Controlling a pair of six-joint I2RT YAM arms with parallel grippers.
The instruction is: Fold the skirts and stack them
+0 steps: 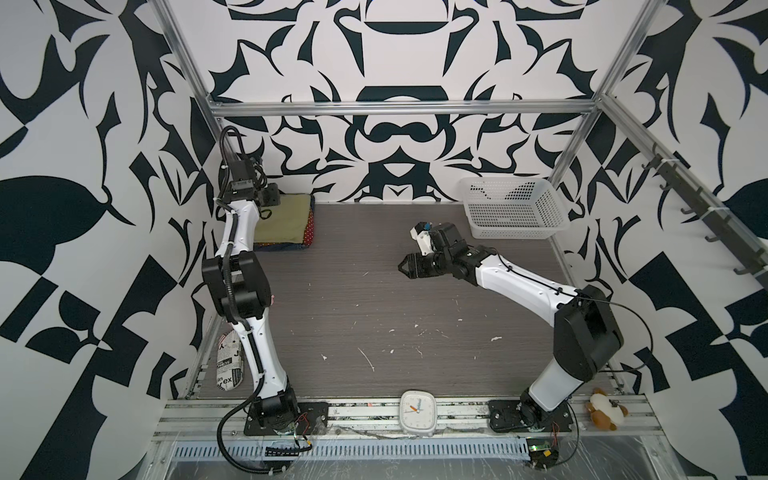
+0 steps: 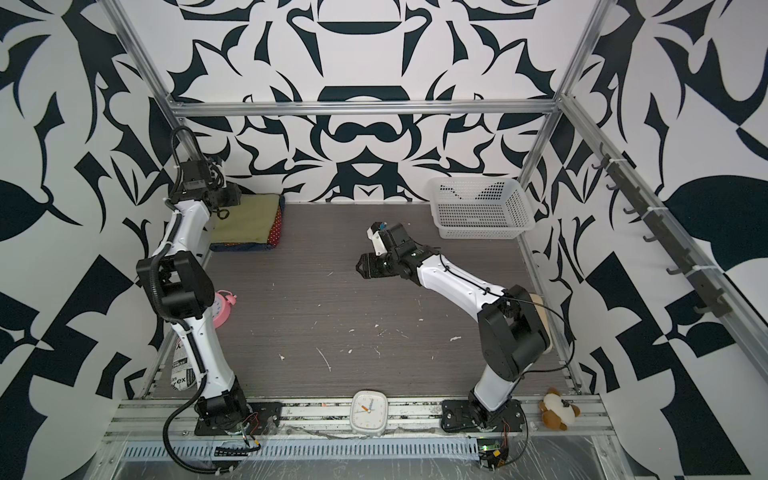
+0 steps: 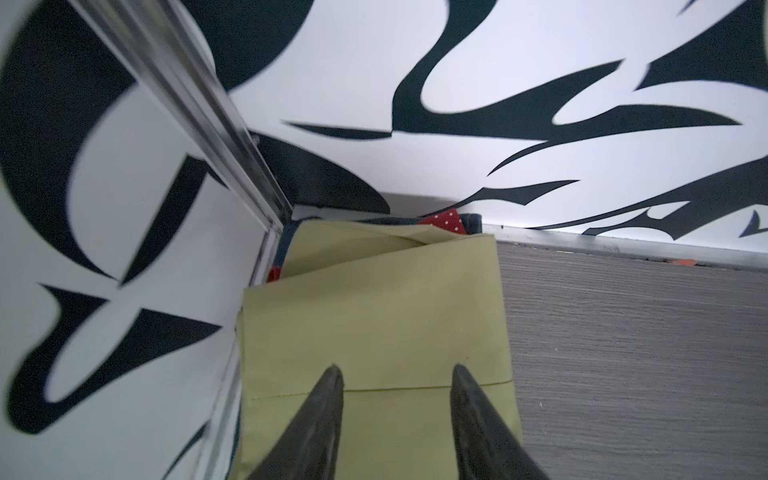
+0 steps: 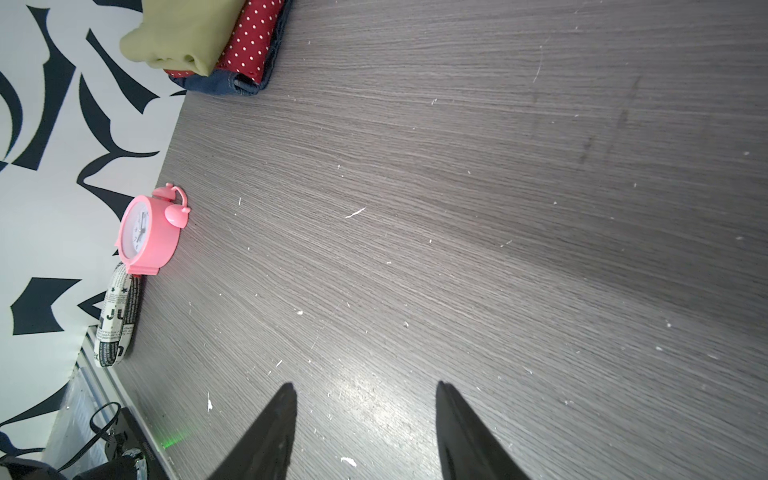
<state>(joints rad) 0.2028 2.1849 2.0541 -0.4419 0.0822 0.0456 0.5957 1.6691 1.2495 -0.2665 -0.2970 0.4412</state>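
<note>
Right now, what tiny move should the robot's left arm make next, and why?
Probably lift the left gripper straight up and away. Its jaws stand open, gripping nothing, and the plain olive-green cloth skirt already lies folded on the red white-dotted skirt and the dark blue denim skirt.

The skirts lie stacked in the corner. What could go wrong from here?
1. The left fingers stand open, close over the green skirt; pulling back may snag and unfold it.
2. Its fold near the wall looks loose and may slip open.
</note>
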